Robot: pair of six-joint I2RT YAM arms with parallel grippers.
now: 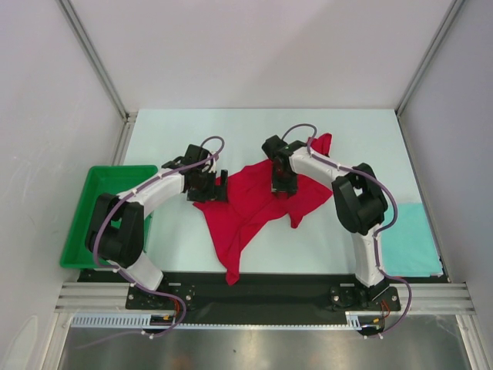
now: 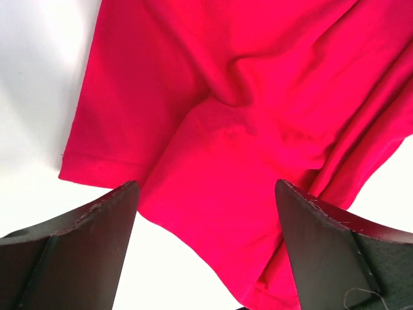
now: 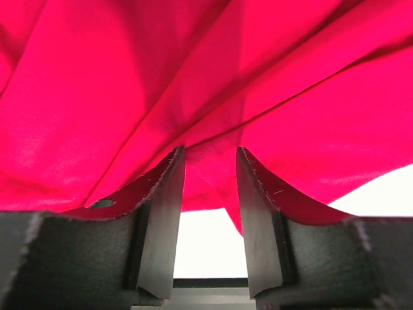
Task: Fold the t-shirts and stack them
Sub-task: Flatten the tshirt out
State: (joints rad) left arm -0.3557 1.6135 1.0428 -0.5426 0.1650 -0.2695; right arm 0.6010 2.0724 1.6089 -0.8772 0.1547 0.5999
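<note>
Crumpled red t-shirt (image 1: pixel 248 210) (bright, deeply creased) under part-open right claw (image 3: pixel 210 155), left claw (image 2: pixel 205 186) gaping, empty

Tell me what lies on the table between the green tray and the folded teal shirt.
The crumpled red t-shirt lies between them, with the right pincer part open just over a fold of it. The top view shows this.
</note>
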